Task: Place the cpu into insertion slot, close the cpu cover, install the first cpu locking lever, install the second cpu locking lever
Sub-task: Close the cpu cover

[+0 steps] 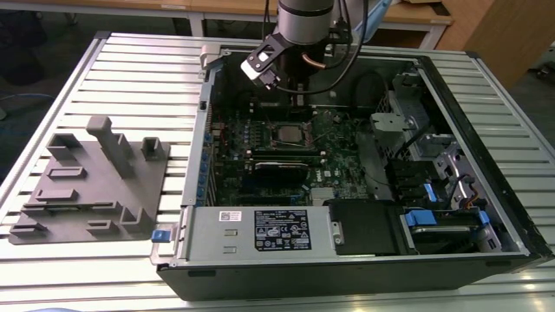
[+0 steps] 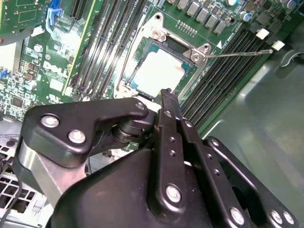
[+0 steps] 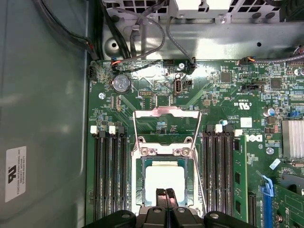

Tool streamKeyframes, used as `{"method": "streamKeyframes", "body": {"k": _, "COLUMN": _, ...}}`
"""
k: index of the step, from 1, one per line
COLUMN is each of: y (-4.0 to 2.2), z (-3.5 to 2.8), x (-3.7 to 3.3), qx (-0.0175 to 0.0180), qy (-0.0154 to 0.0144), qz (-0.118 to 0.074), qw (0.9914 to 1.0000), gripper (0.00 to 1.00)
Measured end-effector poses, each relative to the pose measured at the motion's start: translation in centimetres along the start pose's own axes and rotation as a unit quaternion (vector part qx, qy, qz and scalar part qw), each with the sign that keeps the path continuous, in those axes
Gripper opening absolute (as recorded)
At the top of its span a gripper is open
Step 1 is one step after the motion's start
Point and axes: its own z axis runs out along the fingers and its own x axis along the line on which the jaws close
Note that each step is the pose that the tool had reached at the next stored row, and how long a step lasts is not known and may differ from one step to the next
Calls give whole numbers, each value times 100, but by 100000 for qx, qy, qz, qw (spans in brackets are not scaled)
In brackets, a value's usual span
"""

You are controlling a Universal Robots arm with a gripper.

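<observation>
The cpu (image 3: pixel 164 179), a square chip with a pale metal top, lies in the insertion slot (image 3: pixel 141 183) on the green board. It also shows in the second wrist view as the cpu (image 2: pixel 159 69) and in the exterior view as the cpu (image 1: pixel 290 134). The cpu cover (image 3: pixel 166 113), a thin silver frame, looks tilted up from its hinge beyond the chip. A thin wire lever (image 2: pixel 240 52) sticks out past the slot's corner. My gripper (image 3: pixel 165 194) is shut with nothing between its tips and hangs over the chip's near edge; whether it touches I cannot tell. The gripper (image 1: pixel 299 84) reaches down into the open case.
Long black memory slots (image 3: pixel 109 175) flank the socket on both sides. A black card (image 1: pixel 282 168) and the power supply (image 1: pixel 260 231) lie toward the case front. Case walls (image 1: pixel 204 130) surround the board. A grey fixture block (image 1: pixel 87 175) stands on the table at the exterior view's left.
</observation>
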Motion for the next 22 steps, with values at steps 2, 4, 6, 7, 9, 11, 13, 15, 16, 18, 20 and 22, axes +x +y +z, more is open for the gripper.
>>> {"method": "streamKeyframes", "body": {"k": 2, "y": 0, "z": -1, "x": 0, "qx": 5, "qy": -8, "qz": -1, "qw": 100000, "gripper": 11}}
{"method": "streamKeyframes", "body": {"k": 4, "y": 0, "z": -2, "x": 0, "qx": 5, "qy": -9, "qz": 0, "qw": 100000, "gripper": 11}}
{"method": "streamKeyframes", "body": {"k": 6, "y": 0, "z": -2, "x": 0, "qx": 5, "qy": -7, "qz": 0, "qw": 100000, "gripper": 11}}
{"method": "streamKeyframes", "body": {"k": 7, "y": 0, "z": -5, "x": 0, "qx": 9, "qy": -14, "qz": -2, "qw": 100000, "gripper": 11}}
{"method": "streamKeyframes", "body": {"k": 9, "y": 1, "z": -16, "x": 0, "qx": 15, "qy": -24, "qz": -2, "qw": 100000, "gripper": 11}}
{"method": "streamKeyframes", "body": {"k": 11, "y": 1, "z": -28, "x": 0, "qx": 8, "qy": -14, "qz": -1, "qw": 100000, "gripper": 11}}
{"method": "streamKeyframes", "body": {"k": 13, "y": 3, "z": -48, "x": 1, "qx": 8, "qy": -14, "qz": -1, "qw": 100000, "gripper": 11}}
{"method": "streamKeyframes", "body": {"k": 15, "y": 4, "z": -70, "x": 1, "qx": 6, "qy": -10, "qz": -1, "qw": 100000, "gripper": 11}}
{"method": "streamKeyframes", "body": {"k": 16, "y": 5, "z": -81, "x": 1, "qx": 8, "qy": -12, "qz": -3, "qw": 100000, "gripper": 11}}
{"method": "streamKeyframes", "body": {"k": 18, "y": 5, "z": -97, "x": 1, "qx": 6, "qy": -10, "qz": 0, "qw": 100000, "gripper": 11}}
{"method": "streamKeyframes", "body": {"k": 20, "y": 6, "z": -109, "x": 2, "qx": 5, "qy": -9, "qz": -1, "qw": 100000, "gripper": 11}}
{"method": "streamKeyframes", "body": {"k": 22, "y": 6, "z": -114, "x": 2, "qx": 6, "qy": -8, "qz": -1, "qw": 100000, "gripper": 11}}
